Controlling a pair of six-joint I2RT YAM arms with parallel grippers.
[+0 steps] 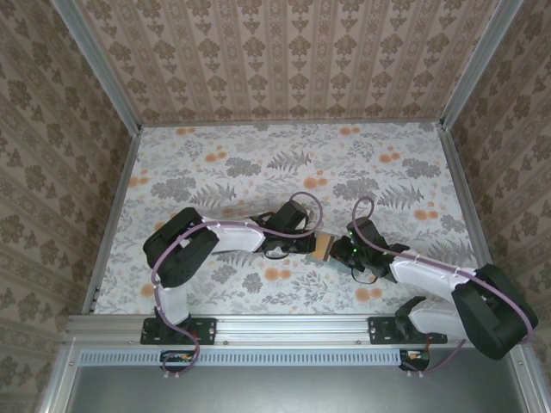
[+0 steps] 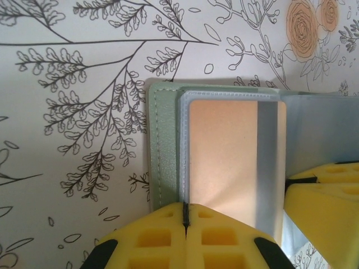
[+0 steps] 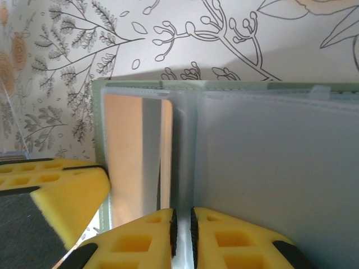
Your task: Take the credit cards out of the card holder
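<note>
Yellow foam pads (image 2: 151, 241) of your left gripper (image 2: 185, 216) sit closest to the left wrist lens. They are pressed flat together with a thin dark seam between them. They overlap the near edge of the small soft bifold card holder (image 2: 162, 145), grey-green outside and blue-grey inside. You cannot tell whether any of it is pinched in that seam. A thin tan-orange plastic credit card (image 2: 221, 162) with a grey stripe down one side sits inside a clear-fronted pocket on the holder's opened half, just beyond those pads. On your right wrist view, the right gripper (image 3: 182, 216) has its pads a sliver apart. A pale leaf of the holder's middle fold runs edge-on into that slot, but this claw is not yet gripping the holder. From above, both grippers meet at the opened holder over the middle of the floral-print table (image 1: 215, 163), toward its near side. You cannot tell whether the holder rests on the surface or hangs just above it.
</note>
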